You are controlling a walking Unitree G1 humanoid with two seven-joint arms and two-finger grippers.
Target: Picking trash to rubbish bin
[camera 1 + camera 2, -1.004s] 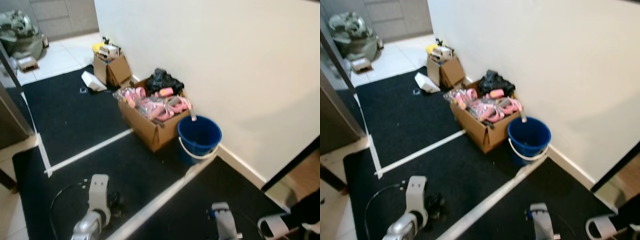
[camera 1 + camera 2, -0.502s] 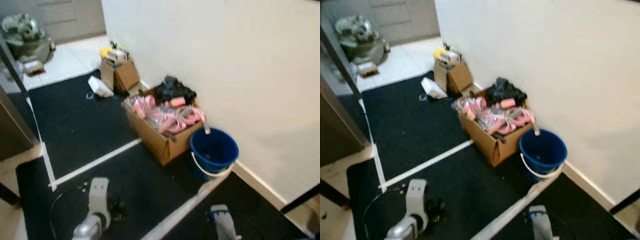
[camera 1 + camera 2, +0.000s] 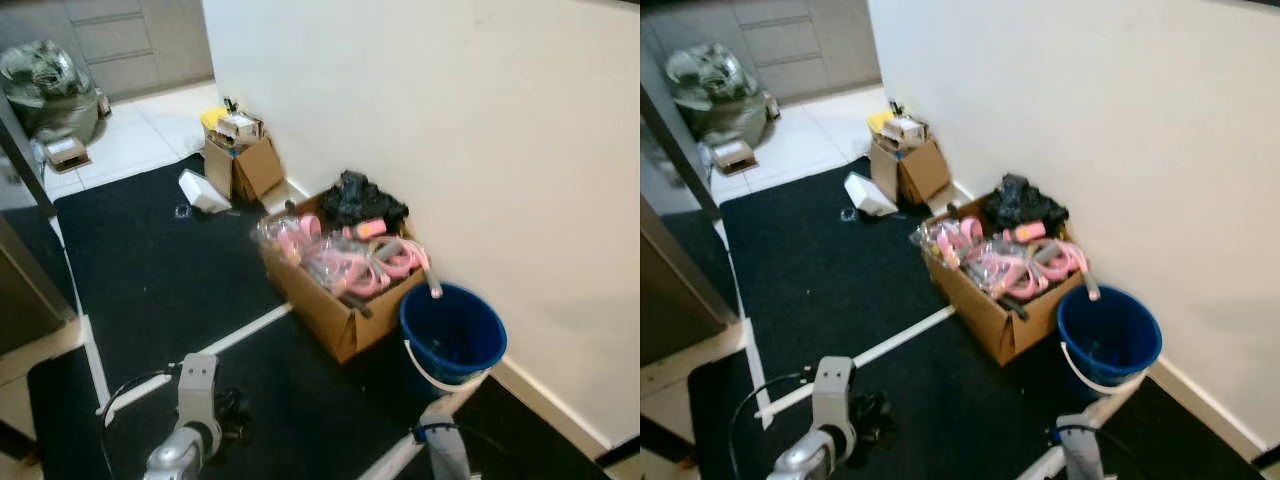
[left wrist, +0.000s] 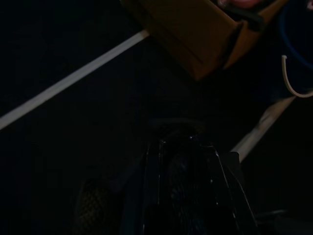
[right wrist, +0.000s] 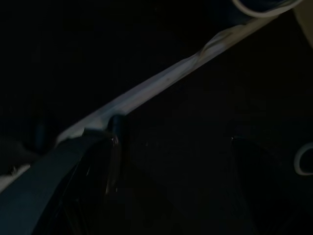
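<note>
Both arms hang low over the black carpet
Round blue plastic bucket (image 3: 453, 333) touches the pink-filled brown cardboard box (image 3: 337, 270) by the wall; left claw (image 4: 188, 161) together, right claw (image 5: 171, 161) apart

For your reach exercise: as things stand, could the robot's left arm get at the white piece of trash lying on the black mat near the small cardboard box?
Probably not yet. The white trash lies far across the black mat; the left arm hangs low near the robot.
</note>
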